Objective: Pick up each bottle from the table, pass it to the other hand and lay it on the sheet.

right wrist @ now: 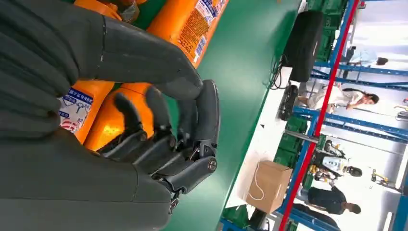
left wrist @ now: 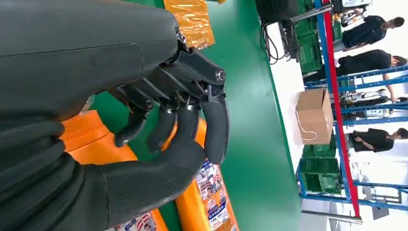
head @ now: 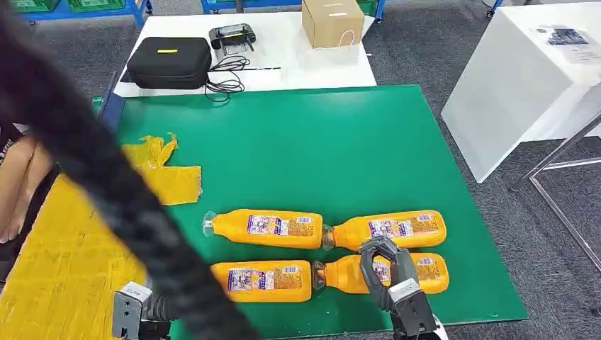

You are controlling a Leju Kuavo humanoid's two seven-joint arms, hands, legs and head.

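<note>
- Four orange bottles lie on their sides on green table (head: 319,142), two rows of two, near front edge.
- Back row: back-left bottle (head: 266,228), clear cap end pointing left; back-right bottle (head: 390,230), neck pointing left, neck end just beside base of back-left one.
- Front row: front-left bottle (head: 262,280), partly behind black cable (head: 106,184) that crosses head view; front-right bottle (head: 407,273), neck pointing left toward front-left's base.
- Yellow sheet (head: 64,262) lies left of bottles, over table's left part; crumpled yellow piece (head: 159,170) at its far end. No bottle on sheet yet.
- Right hand (head: 386,273) over front-right bottle, fingers curled in an arch above its mid-body. Right wrist view: right hand's fingers (right wrist: 159,110) curled w/ thumb close to tips, orange bottle behind them; contact w/ bottle can't be told, so grip can't be told.
- Left hand (left wrist: 163,120): fingers curled in toward thumb, nothing seen between them; orange bottles beyond it on green surface. Head view: left wrist (head: 135,312) low at front-left, near table edge.
- Beyond green table: white table (head: 283,42) w/ black case (head: 170,62), black device (head: 232,37) w/ cables, cardboard box (head: 332,21).
- Second white table (head: 524,85) at right.
- Person's arm (head: 18,184) at left edge of head view.
- Wrist views: people standing by blue racks in bkgd.
</note>
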